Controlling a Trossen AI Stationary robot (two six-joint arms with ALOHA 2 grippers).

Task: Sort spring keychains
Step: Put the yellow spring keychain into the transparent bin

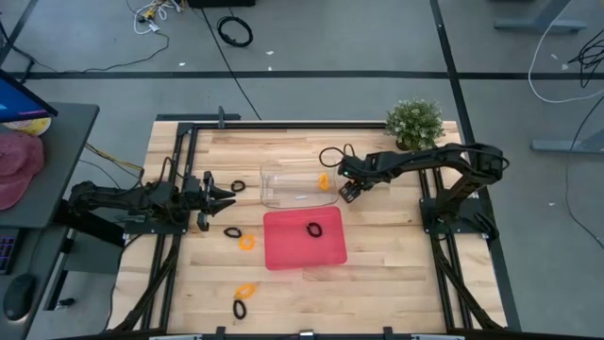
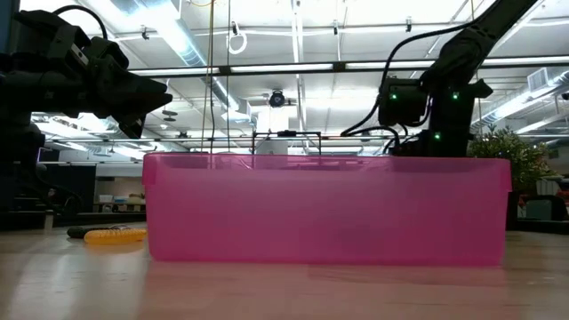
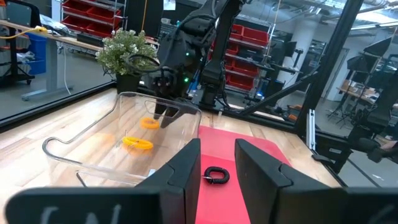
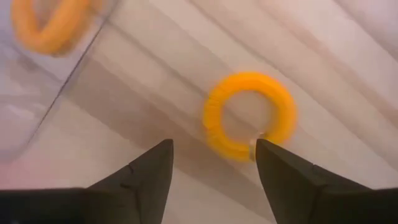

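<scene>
Fingers of right gripper [image 4: 211, 165] spread, nothing held, above orange keychain [image 4: 249, 116] just outside clear tray [image 1: 294, 185]. Left gripper [image 3: 217, 163] slightly apart, empty, beside tray.

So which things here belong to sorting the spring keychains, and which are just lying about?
Part of the job:
- orange keychains, one under the right gripper
- black keychains, one in the pink tray
- clear tray
- left gripper, waiting at the table's left

Lying about:
- potted plant
- cable coil on the floor
- pink cap on the side desk
</scene>
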